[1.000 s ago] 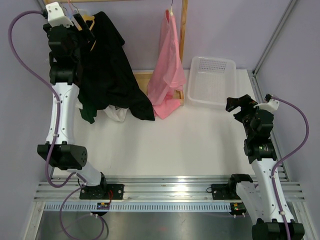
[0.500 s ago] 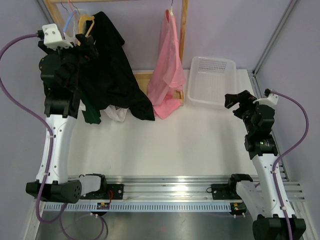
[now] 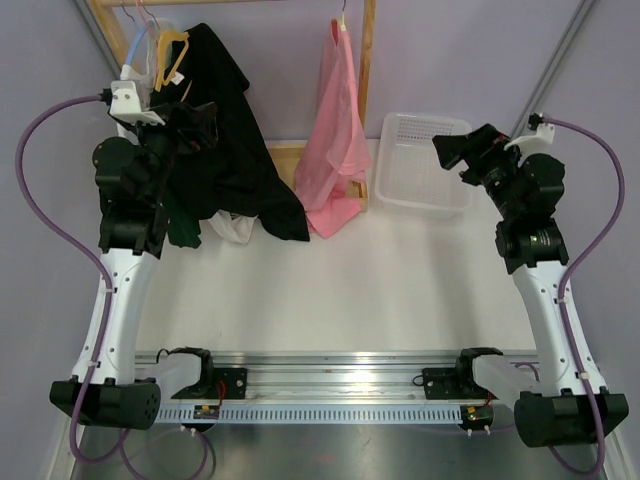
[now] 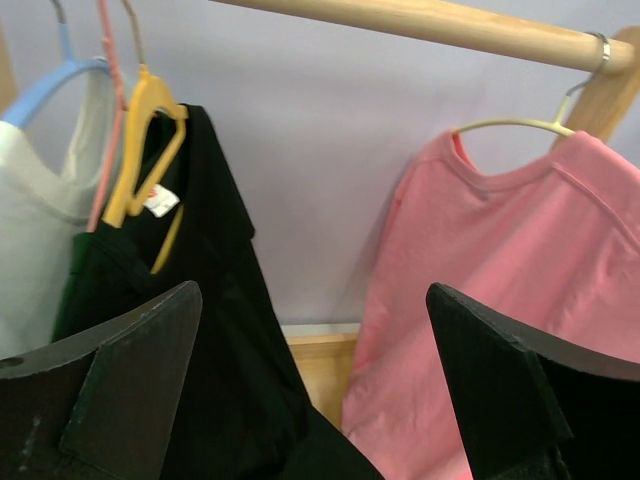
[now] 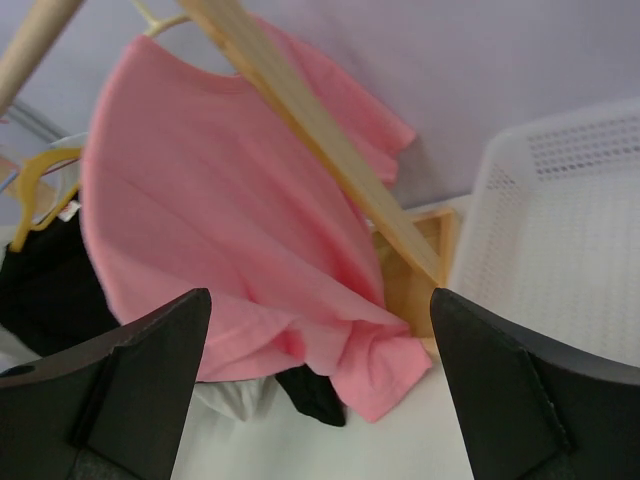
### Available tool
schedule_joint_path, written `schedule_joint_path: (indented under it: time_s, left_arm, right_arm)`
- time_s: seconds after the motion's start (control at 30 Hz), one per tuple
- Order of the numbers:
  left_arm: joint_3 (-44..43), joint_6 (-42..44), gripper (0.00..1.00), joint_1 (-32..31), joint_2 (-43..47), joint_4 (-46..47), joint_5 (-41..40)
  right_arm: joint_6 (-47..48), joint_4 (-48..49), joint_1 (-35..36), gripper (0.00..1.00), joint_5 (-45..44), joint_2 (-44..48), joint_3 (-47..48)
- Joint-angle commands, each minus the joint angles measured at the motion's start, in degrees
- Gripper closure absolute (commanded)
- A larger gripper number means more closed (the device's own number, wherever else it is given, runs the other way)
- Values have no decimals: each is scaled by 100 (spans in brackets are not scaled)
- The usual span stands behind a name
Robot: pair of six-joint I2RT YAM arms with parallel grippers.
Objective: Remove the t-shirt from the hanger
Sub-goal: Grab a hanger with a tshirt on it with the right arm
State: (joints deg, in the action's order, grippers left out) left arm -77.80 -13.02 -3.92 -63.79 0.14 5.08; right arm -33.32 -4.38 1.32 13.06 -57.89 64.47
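Observation:
A pink t-shirt (image 3: 335, 140) hangs on a pale hanger (image 4: 520, 122) from the wooden rail (image 4: 440, 20), near the upright post (image 3: 367, 60). It also shows in the right wrist view (image 5: 230, 210). A black t-shirt (image 3: 225, 140) hangs on a yellow hanger (image 3: 172, 50) at the left; the left wrist view shows it too (image 4: 200, 330). My left gripper (image 3: 200, 120) is open and empty, raised in front of the black shirt. My right gripper (image 3: 455, 150) is open and empty, raised over the basket's near edge and facing the pink shirt.
A white perforated basket (image 3: 425, 160) sits on the table at the back right, beside the rack's wooden base (image 3: 290, 160). A white garment on a blue hanger (image 4: 45, 80) and a pink hanger (image 4: 108, 120) hang at the far left.
My left arm has swung down and right, from the rail's left end to the front of the black shirt. My right arm has risen and reached up toward the basket and pink shirt.

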Motion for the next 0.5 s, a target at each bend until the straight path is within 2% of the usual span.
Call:
schedule_joint_path:
  time_s: [0.0,0.17,0.37,0.47]
  left_arm:
    - [-25,-52,1,-134,16,285,467]
    - [168,186,1,-144,77,293,679]
    - [668,-244,1,-144,366,741,-418]
    - [906,-315,1,-144,516,890,-639]
  right_arm:
    - [194,-36,525,0,93,-389,1090]
    - [528,-423,992,0,-58,-1408,2244]
    - [528,-397,1063,0,-58,-2182,3124]
    - [476,-318,1054,1,12,-2376,3396]
